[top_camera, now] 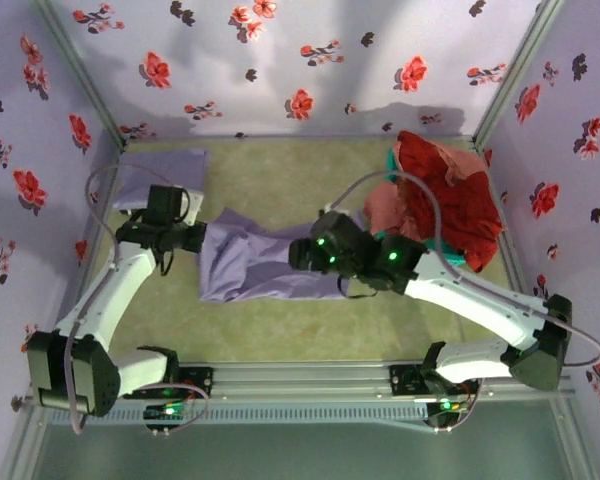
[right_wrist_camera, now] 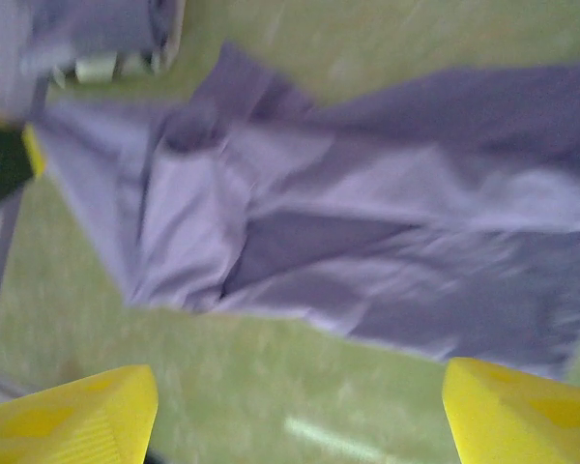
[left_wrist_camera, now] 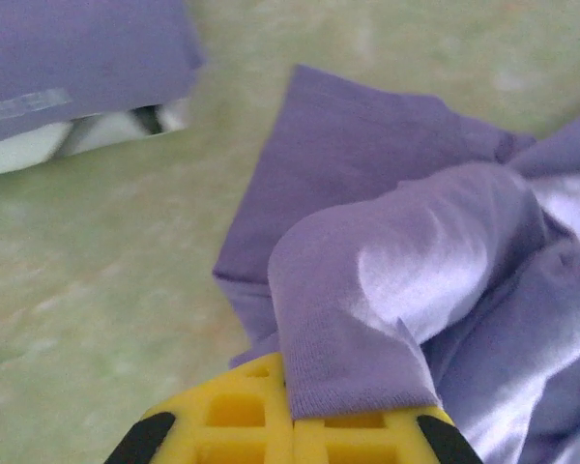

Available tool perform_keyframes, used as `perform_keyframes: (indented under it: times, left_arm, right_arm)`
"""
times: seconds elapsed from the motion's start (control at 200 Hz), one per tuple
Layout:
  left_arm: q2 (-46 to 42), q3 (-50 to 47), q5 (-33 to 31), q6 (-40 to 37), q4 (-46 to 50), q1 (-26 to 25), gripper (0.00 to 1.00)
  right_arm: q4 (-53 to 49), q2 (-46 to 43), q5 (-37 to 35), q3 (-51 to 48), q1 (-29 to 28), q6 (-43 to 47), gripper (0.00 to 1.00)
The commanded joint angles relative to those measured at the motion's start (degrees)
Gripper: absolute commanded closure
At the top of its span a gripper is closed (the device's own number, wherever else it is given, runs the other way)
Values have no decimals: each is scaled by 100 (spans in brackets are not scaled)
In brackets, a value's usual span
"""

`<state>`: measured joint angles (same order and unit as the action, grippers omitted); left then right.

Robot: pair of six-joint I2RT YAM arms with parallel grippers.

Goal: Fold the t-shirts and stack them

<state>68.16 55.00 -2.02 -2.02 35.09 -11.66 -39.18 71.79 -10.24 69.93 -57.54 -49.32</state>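
A lavender t-shirt lies crumpled and stretched across the middle of the green table. My left gripper is at the shirt's left end, and its yellow fingers are shut on a fold of the lavender fabric. My right gripper hovers over the shirt's right end. In the right wrist view its yellow fingers stand wide apart and open, with bare table between them and the lavender shirt just beyond. A folded lavender t-shirt lies at the back left. Red and pink t-shirts are heaped at the back right.
The teal basket under the red and pink heap sits in the back right corner. Flowered walls close in the table on three sides. Bare green tabletop lies between the folded shirt and the basket, and along the near edge.
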Motion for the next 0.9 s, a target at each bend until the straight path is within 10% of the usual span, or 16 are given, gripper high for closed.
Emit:
perform_keyframes:
  times: [0.0, 0.145, 0.445, 0.895]
  left_arm:
    - [-78, 13, -350, 244, 497, 216, 100]
    - [335, 72, -822, 753, 885, 322, 98]
    - [431, 386, -1124, 941, 1290, 515, 41]
    - [1347, 1629, -828, 742, 1316, 328, 33]
  right_arm:
    - [-166, -235, -347, 15, 519, 74, 21]
    - [-89, -36, -11, -424, 807, 25, 22]
    - [-411, 1379, 446, -146, 1610, 864, 25]
    - [-877, 3704, 475, 1847, 2515, 1519, 38]
